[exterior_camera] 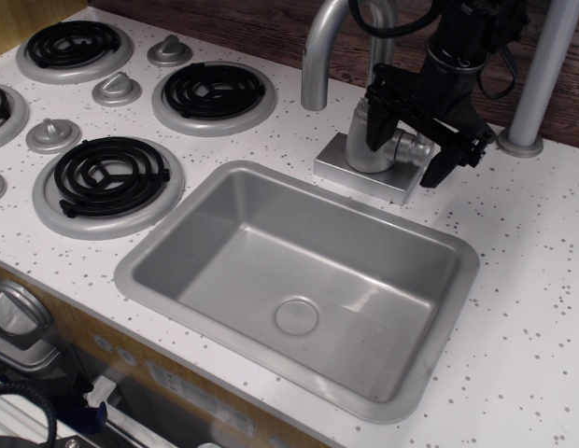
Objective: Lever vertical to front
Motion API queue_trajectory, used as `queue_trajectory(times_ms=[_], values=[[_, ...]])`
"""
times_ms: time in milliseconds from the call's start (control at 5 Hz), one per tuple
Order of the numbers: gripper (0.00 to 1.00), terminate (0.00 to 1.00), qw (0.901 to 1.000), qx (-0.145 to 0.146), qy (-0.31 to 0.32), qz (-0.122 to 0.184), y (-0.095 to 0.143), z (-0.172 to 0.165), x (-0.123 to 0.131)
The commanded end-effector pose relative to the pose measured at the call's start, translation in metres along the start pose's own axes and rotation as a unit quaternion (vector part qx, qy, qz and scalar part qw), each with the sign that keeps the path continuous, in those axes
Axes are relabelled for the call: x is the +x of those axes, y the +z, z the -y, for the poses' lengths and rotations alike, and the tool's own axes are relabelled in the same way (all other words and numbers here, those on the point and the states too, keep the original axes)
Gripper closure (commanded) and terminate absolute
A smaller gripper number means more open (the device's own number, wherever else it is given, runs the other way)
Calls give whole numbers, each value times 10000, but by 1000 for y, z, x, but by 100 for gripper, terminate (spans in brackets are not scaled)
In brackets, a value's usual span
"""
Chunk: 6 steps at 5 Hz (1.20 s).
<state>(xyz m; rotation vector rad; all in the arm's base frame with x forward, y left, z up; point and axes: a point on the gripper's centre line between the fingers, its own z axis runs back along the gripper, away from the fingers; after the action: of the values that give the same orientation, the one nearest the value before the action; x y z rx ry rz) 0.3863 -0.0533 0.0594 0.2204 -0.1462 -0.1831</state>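
Observation:
The lever (419, 148) is a small silver-grey handle on a stubby peg on the right side of the faucet body (369, 147). Only the peg and the lever's base show; its upper part is hidden behind the gripper. My black gripper (404, 159) comes down from the top right and is open. One finger (377, 121) stands left of the peg in front of the faucet body, and the other finger (439, 161) stands right of it, so the jaws straddle the lever. I cannot tell whether a finger touches it.
The tall curved spout (319, 47) rises just left of the gripper. The grey sink basin (159, 247) lies in front of the faucet. A grey post (542, 75) stands at the back right. Black burners (110, 174) and round grey knobs (116, 90) fill the left.

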Motion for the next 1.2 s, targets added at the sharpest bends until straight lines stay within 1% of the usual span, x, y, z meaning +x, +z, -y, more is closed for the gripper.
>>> queue_trajectory(times_ms=[0,200,400,600,1000], values=[[0,0,9965,237,-81,793,35,-13,18],[0,0,9936,460,-166,1021,39,-14,21],[0,0,9920,496,-292,1124,41,-18,28],[0,0,9919,337,-299,1187,39,-21,35],[0,0,9936,125,-312,1074,38,-28,46]])
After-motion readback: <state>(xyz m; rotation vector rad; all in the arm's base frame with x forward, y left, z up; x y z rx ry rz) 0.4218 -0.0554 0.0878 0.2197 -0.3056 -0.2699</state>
